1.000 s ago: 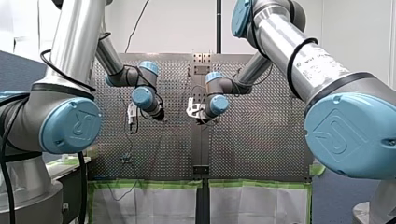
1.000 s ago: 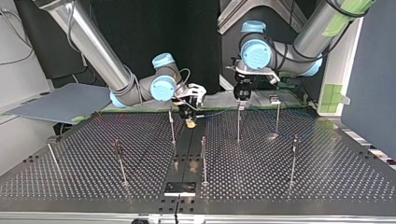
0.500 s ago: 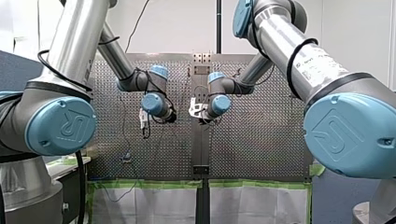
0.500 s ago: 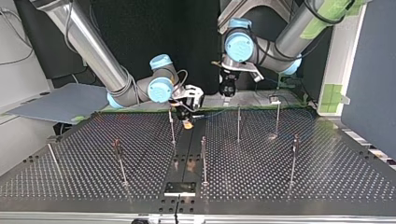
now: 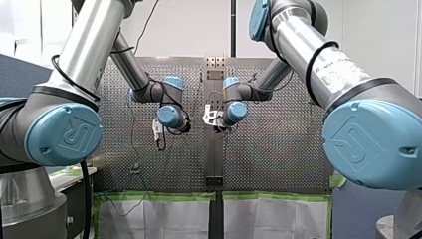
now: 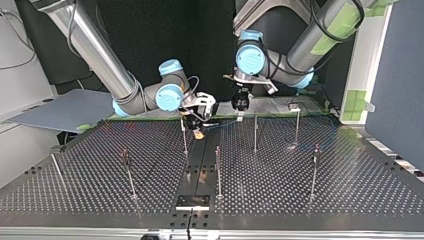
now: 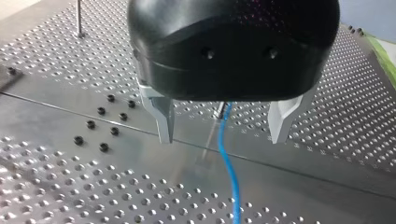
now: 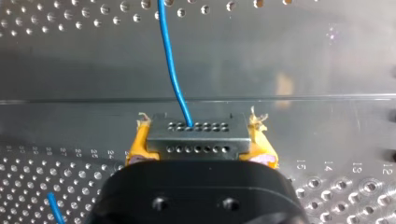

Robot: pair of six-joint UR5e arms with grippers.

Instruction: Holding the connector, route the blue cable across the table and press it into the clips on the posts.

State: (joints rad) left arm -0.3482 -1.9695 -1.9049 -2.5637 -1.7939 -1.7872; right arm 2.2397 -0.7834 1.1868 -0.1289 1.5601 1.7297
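Note:
My right gripper [image 8: 200,148] is shut with its yellow pads [image 8: 138,145] on a grey metal connector [image 8: 196,133]. The blue cable [image 8: 169,56] leaves the connector's face and runs ahead over the plate. In the top view this gripper [image 6: 199,131] hangs low beside a thin post [image 6: 184,135]. My left gripper [image 7: 222,139] is open, its metal fingers [image 7: 161,119] astride the blue cable [image 7: 229,172] without touching it. Seen from the top view it [image 6: 240,109] hovers near another post [image 6: 255,132].
Several thin posts stand on the perforated table [image 6: 300,200], among them one at the middle [image 6: 218,170], one at the top view's right [image 6: 315,170] and one at its left [image 6: 128,172]. A smooth metal strip [image 6: 197,170] runs down the table's middle.
My left arm has swung toward the table's middle, leftward in the top view, and now stands closer to my right gripper. The right gripper has shifted only slightly, still holding the connector.

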